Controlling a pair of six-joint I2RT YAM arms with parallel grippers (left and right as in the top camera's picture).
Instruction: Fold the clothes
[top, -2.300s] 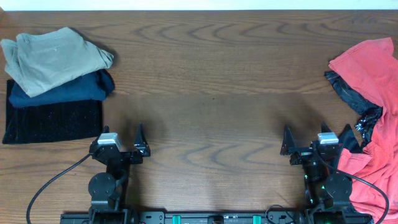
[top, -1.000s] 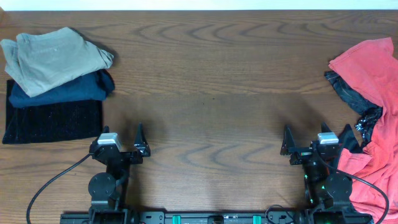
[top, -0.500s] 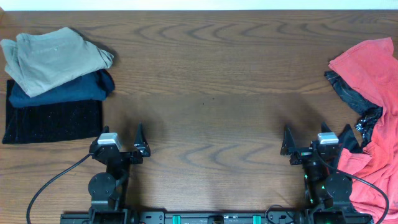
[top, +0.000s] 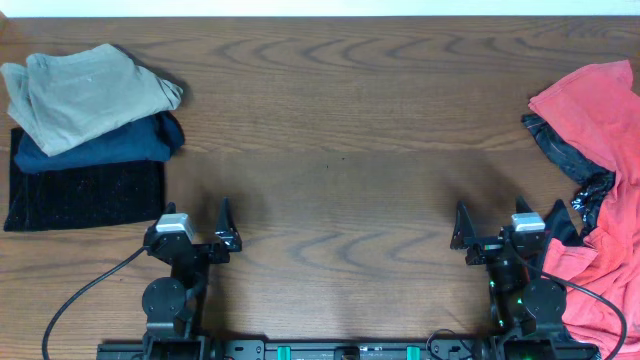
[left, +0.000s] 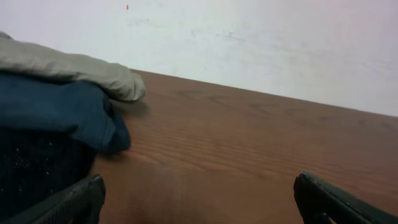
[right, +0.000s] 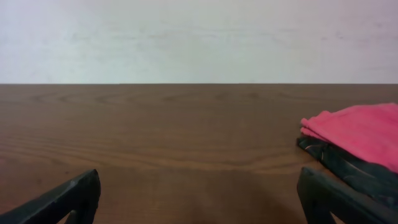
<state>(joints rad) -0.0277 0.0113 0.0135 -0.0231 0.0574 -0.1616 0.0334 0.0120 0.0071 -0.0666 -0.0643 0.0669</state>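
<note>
Nothing has shifted since the earlier frames. At 7 o'clock the left pincer (left: 202, 199) sits low over the brown wooden surface (top: 340, 130), fingers spread wide, gripping nothing. At 5 o'clock the right pincer (right: 202, 196) is equally spread and empty, just beside the crumpled coral-red garment (top: 600, 110). Out at 3 o'clock, the black jersey with thin orange lines (top: 560, 155) pokes out from under that red heap, unfolded. At 10 o'clock sits a stack: beige garment (top: 85, 95) atop navy garment (top: 110, 145) atop black speckled cloth (top: 85, 195).
</note>
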